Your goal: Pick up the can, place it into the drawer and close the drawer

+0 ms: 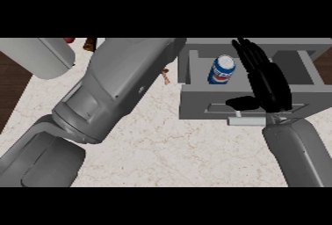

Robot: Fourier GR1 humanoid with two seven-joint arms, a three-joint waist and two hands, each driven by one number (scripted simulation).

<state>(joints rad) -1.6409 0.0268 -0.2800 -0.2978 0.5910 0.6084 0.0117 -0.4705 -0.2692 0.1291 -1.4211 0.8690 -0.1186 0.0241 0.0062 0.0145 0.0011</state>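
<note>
**Can in the open drawer, right robot hand flat beside it**

We start at the right robot hand (265, 79). It is black, with its fingers straight and stretched toward twelve o'clock and its thumb (242, 103) sticking out toward nine o'clock. It holds nothing. It lies over the open grey box-shaped drawer (194, 99). At its nine o'clock, just beside the fingers, the blue and white cylindrical metal can (222, 70) stands upright inside the drawer. To us the placing looks done and only the closing is left.

The thumb lies over the drawer's front wall, with the short white bar handle (246, 121) at its six o'clock. We read the flat hand as suited to pushing the front toward twelve o'clock, not to grasping. We cannot tell whether the palm touches the drawer, and the hand hides the right part of its inside.

The drawer sits on the pale speckled stone surface (175, 149). The broad grey left forearm (110, 92) runs from seven o'clock up to twelve o'clock of the view. The left robot hand is cut off at the top edge. A small orange-brown object (167, 77) between forearm and drawer is too small to name.
</note>
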